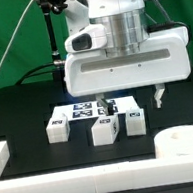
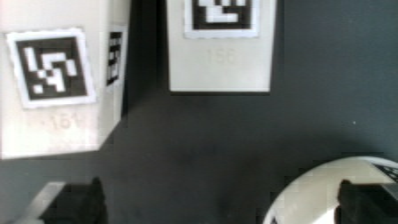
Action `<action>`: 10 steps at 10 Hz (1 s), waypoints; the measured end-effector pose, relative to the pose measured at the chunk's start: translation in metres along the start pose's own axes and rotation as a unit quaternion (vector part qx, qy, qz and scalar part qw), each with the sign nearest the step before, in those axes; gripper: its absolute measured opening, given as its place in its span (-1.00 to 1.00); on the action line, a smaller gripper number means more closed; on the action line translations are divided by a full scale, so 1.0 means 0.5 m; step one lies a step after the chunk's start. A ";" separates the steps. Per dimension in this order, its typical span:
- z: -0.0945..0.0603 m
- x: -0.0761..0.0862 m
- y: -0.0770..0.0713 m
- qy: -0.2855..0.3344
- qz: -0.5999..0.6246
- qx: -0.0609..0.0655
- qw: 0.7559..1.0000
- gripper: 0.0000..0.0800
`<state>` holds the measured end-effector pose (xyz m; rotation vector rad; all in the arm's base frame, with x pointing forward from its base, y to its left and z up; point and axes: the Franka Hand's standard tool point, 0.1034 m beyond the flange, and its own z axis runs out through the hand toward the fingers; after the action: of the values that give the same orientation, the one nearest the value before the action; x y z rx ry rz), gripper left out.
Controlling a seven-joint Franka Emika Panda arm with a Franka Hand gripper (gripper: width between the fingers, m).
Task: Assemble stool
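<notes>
Claw [image 1: 132,103] spread wide, legs [image 1: 105,131] close by, seat [image 1: 179,145] apart

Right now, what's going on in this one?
The arm's pincer hangs open and empty just above three loose legs lying on the black table. Nothing is gripped yet. The round seat lies apart from them, toward the exterior view's right, with no leg fitted to it. By the look of it, assembly has barely begun.

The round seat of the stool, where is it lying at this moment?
In the exterior view the round seat lies at the exterior view's right, just behind the front border rail and apart from the nearest leg.
</notes>
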<state>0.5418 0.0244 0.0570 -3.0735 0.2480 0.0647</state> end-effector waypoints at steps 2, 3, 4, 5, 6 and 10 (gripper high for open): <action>0.004 -0.007 0.000 -0.012 -0.001 -0.001 1.000 0.62; 0.012 -0.023 0.002 -0.055 0.000 -0.005 0.998 0.62; 0.012 -0.018 -0.005 -0.074 -0.002 -0.006 0.997 0.62; 0.010 -0.021 -0.010 -0.115 -0.007 -0.007 0.993 0.62; 0.010 -0.018 -0.022 -0.140 -0.020 0.000 0.990 0.62; 0.015 -0.037 -0.022 -0.294 -0.026 -0.005 0.955 0.62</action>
<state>0.5250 0.0385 0.0507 -2.8919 0.1296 0.9530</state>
